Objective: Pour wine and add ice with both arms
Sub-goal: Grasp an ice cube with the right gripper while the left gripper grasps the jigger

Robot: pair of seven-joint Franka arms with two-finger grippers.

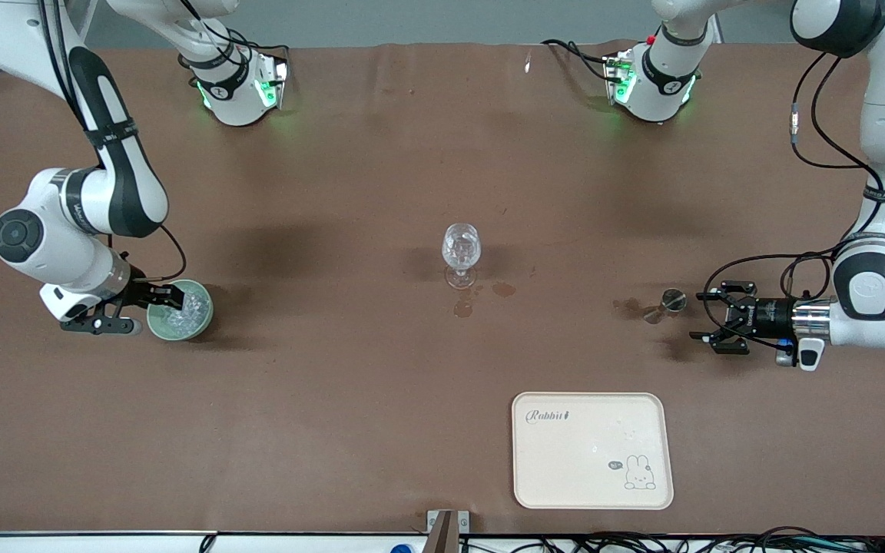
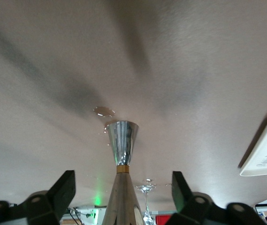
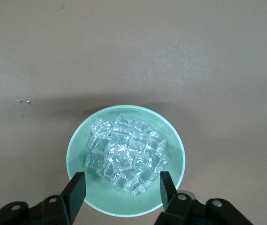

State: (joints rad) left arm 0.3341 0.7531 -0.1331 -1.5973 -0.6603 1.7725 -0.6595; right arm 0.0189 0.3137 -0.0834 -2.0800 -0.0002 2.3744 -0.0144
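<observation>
A clear stemmed wine glass [image 1: 461, 253] stands at the table's middle; it also shows in the left wrist view [image 2: 146, 190]. Ice [image 1: 185, 307] fills a green bowl [image 1: 198, 326] toward the right arm's end; in the right wrist view the ice [image 3: 126, 157] is a heap of clear cubes in the bowl [image 3: 79, 159]. My right gripper [image 1: 170, 298] [image 3: 122, 180] is open, low over the bowl, with its fingers either side of the ice. A metal jigger [image 1: 667, 304] [image 2: 120, 140] stands toward the left arm's end. My left gripper [image 1: 702, 322] [image 2: 123, 179] is open and level with it, jigger just ahead between the fingers.
A cream tray [image 1: 592, 449] with a rabbit print lies nearer the front camera than the glass; its corner shows in the left wrist view [image 2: 264, 154]. Wet stains [image 1: 502, 289] mark the brown cloth beside the glass and beside the jigger [image 1: 627, 307].
</observation>
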